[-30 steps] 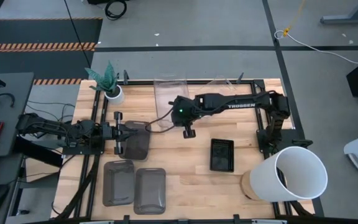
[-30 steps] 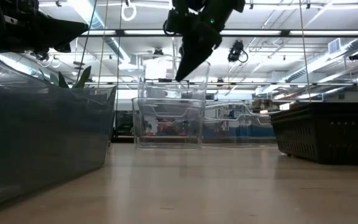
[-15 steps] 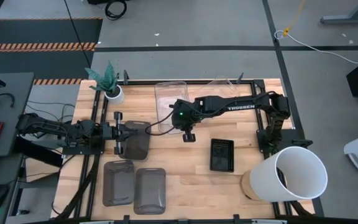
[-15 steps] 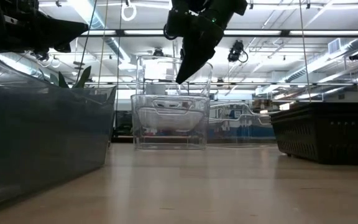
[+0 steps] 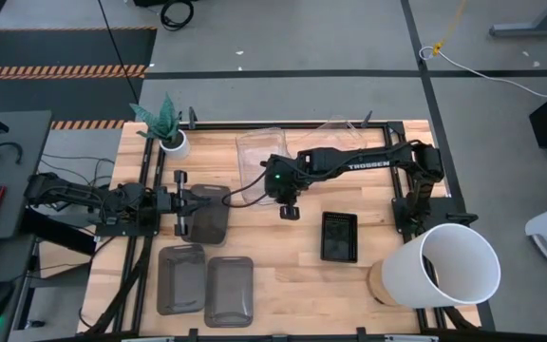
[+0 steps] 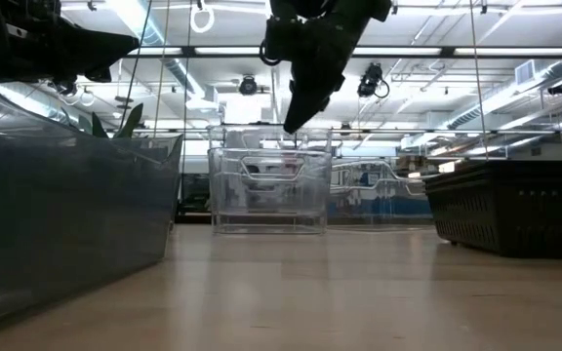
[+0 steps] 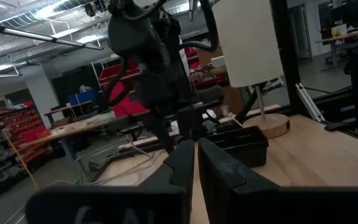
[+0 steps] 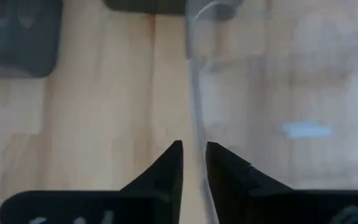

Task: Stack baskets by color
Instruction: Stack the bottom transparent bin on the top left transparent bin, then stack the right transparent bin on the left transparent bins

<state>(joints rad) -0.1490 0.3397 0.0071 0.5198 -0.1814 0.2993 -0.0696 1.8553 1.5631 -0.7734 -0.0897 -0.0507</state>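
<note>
- The right gripper (image 8: 193,163) hangs over the rim of a clear basket (image 5: 262,152) at the far middle of the worktop (image 5: 283,266); its fingers (image 8: 166,163) stand slightly apart, one on each side of the thin clear wall, with a gap showing.
- In the low view that clear basket (image 6: 269,190) sits nested in another clear one.
- The left gripper (image 7: 195,163) is at the worktop's left side, fingers nearly together, over a smoky grey basket (image 5: 209,217); whether they pinch its rim I cannot tell.
- Two more grey baskets (image 5: 205,285) lie side by side at the near left.
- A black perforated basket (image 5: 339,236) lies right of centre, near the white lamp (image 5: 449,266).
</note>
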